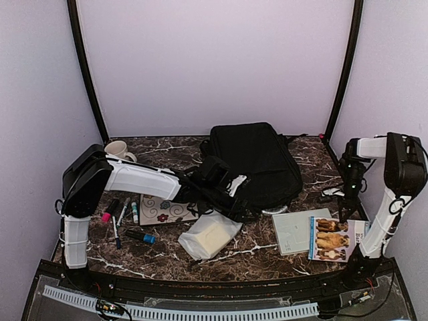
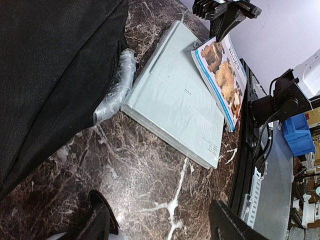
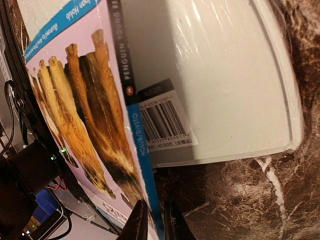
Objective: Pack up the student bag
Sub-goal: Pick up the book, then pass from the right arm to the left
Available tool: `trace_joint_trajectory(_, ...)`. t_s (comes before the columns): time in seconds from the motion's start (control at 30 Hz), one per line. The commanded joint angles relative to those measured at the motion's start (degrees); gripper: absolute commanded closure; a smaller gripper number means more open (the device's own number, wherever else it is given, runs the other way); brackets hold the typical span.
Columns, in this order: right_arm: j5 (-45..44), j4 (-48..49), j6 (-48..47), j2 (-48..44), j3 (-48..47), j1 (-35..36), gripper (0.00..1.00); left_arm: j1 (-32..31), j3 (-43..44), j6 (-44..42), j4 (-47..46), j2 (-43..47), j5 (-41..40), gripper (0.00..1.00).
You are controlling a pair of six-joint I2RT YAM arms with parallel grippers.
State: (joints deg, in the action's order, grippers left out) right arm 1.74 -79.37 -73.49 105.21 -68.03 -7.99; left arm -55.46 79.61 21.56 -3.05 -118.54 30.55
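The student bag [image 1: 257, 167], a large black backpack, lies at the back middle of the marble table and fills the left of the left wrist view [image 2: 55, 75]. My left gripper [image 1: 226, 190] is at its near edge, open, with only bare marble between its fingers [image 2: 165, 226]. My right gripper [image 1: 348, 204] is shut on the edge of a thin picture book with furry animals on its cover [image 3: 85, 100], which tilts up off the table [image 2: 222, 75]. The book overlaps a flat pale grey-green box [image 1: 294, 231].
A cream mug [image 1: 119, 150] stands at the back left. Several markers [image 1: 124, 214], a floral card [image 1: 164, 208] and a blue pen [image 1: 140, 236] lie at the left. A clear plastic pouch with a pale block [image 1: 208, 235] lies in front of the bag.
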Motion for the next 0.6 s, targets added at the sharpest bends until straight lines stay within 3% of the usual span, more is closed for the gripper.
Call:
trace_joint_trajectory(0.0,0.71,-1.75,-0.31,-3.63,-1.14,-0.33,0.92,-0.35,-0.55,-0.08,-0.77,-0.20,0.82,0.30)
trace_joint_trajectory(0.1,1.28,-1.73,-0.60,-6.30,-1.31,-0.37,1.00,-0.35,-0.61,0.02,-1.33,-0.33,1.64,0.30)
trace_joint_trajectory(0.4,6.60,-1.83,0.74,-13.21,-8.63,0.63,1.00,-0.35,0.96,-0.33,-2.52,-0.55,6.27,0.30)
trace_joint_trajectory(0.57,10.85,-1.66,5.42,-18.89,-10.72,9.10,1.00,-0.35,1.87,-0.24,-6.77,-0.45,15.47,0.30)
